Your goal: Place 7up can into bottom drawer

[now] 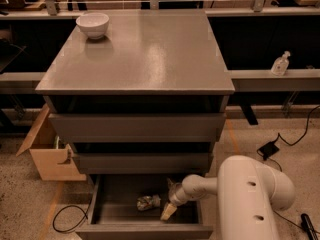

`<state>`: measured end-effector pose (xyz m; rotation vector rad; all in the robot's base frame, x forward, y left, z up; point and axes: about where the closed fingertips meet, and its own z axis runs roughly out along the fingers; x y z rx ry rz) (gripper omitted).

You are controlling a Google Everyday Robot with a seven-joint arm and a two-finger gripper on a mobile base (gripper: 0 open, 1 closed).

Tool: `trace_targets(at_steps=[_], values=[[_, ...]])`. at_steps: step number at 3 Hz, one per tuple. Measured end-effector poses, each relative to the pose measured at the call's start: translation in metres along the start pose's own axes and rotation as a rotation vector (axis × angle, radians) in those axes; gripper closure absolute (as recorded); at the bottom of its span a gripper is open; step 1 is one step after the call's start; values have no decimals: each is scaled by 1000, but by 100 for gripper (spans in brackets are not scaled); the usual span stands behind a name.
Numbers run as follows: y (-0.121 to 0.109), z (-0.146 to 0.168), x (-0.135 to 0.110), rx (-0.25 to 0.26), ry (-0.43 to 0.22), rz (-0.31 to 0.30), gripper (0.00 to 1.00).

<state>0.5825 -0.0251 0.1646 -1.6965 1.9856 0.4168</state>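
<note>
The 7up can [148, 202], small, dented and whitish, lies on the floor of the bottom drawer [145, 231], which is pulled out from the grey cabinet. My gripper [169, 199] reaches into the drawer from the right, just right of the can. Its fingers are spread, with one pale fingertip [167, 212] low and the other higher up. The can lies free, just outside the fingers.
The two upper drawers [137, 126] are slightly ajar above the open one. A white bowl [92, 24] stands on the cabinet top at the back left. A cardboard box [47, 154] sits on the floor at the left. Cables [272, 146] and a bottle [280, 64] are at the right.
</note>
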Motion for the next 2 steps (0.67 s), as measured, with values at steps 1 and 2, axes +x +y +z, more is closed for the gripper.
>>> trace_targets(at_steps=[1, 2], values=[[-2, -24, 23, 33, -14, 38, 0], [-5, -50, 52, 67, -25, 81, 0]])
